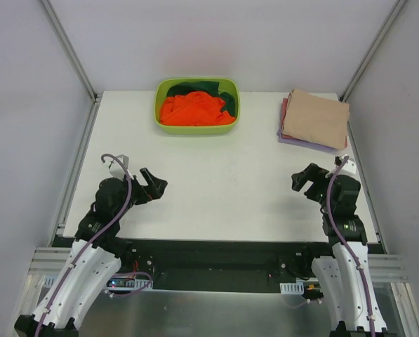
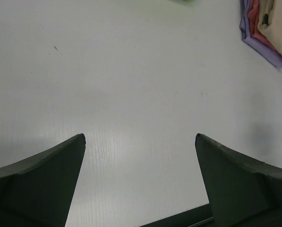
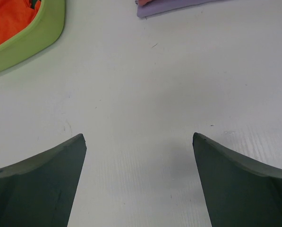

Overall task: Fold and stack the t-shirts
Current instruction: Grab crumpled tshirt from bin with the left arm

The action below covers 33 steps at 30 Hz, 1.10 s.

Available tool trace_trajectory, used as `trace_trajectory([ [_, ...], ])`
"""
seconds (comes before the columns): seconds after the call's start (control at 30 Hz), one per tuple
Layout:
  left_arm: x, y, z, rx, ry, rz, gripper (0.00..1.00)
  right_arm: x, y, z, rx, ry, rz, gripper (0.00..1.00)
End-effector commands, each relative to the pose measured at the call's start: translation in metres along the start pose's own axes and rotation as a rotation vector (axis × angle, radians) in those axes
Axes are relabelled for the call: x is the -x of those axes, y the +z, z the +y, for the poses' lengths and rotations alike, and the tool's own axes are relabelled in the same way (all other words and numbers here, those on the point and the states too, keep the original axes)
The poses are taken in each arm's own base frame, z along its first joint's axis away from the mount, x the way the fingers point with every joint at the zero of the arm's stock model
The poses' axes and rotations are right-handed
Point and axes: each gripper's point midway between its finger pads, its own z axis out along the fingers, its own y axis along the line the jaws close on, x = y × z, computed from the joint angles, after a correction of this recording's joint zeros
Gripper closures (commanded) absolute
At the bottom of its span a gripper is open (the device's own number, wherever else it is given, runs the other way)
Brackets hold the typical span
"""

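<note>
A bright orange t-shirt (image 1: 195, 109) lies crumpled in the lime-green tub (image 1: 197, 129) at the back middle, with a dark green t-shirt (image 1: 203, 87) bunched behind it. At the back right stands a stack of folded tees, tan (image 1: 316, 117) on top, reddish and lilac (image 1: 298, 142) below. The stack also shows in the left wrist view (image 2: 268, 28). My left gripper (image 1: 155, 187) is open and empty over the near left of the table (image 1: 223, 189). My right gripper (image 1: 304, 179) is open and empty at the near right, in front of the stack.
The tub's corner with orange cloth shows in the right wrist view (image 3: 32, 38), and the lilac tee's edge shows at its top (image 3: 169, 7). Metal frame rails (image 1: 69, 49) run along both sides of the table. White walls enclose the back.
</note>
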Motion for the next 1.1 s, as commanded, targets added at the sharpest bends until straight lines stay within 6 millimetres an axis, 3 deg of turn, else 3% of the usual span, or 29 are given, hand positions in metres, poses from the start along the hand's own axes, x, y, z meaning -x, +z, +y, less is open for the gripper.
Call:
trace_trajectory([
  [0.0, 0.007, 0.001, -0.006, -0.002, -0.019, 0.012, 0.01, 0.01, -0.005, 0.003, 0.003, 0.0, -0.028, 0.04],
  [0.27, 0.013, 0.009, 0.001, 0.073, -0.06, 0.009, 0.01, 0.009, -0.003, 0.002, 0.001, 0.0, -0.022, 0.04],
  [0.37, 0.03, 0.015, 0.001, 0.106, -0.057, -0.031, 0.01, 0.007, -0.001, 0.003, 0.003, 0.002, -0.008, 0.04],
  [0.53, 0.073, 0.04, -0.028, 0.116, -0.009, -0.007, 0.01, 0.004, 0.003, 0.002, -0.006, 0.004, 0.016, 0.04],
  [0.6, 0.097, 0.059, -0.037, 0.145, 0.019, -0.007, 0.01, 0.004, 0.004, 0.004, 0.003, 0.007, 0.023, 0.04],
  [0.77, 0.14, 0.131, -0.062, 0.14, 0.163, 0.051, 0.01, 0.002, 0.005, 0.008, 0.035, 0.004, 0.027, 0.04],
  [0.87, 0.155, 0.184, -0.07, 0.134, 0.227, 0.083, 0.01, 0.004, 0.005, 0.007, 0.026, -0.001, 0.015, 0.04],
  [0.93, 0.177, 0.219, -0.084, 0.104, 0.288, 0.067, 0.01, 0.004, 0.006, 0.007, 0.03, 0.004, 0.007, 0.04],
  [1.0, 0.171, 0.267, -0.073, 0.121, 0.343, 0.109, 0.01, 0.004, 0.007, 0.011, 0.057, 0.005, 0.001, 0.04],
  [1.07, 0.173, 0.301, -0.065, 0.144, 0.368, 0.104, 0.01, 0.006, 0.005, 0.015, 0.076, -0.001, -0.005, 0.04],
])
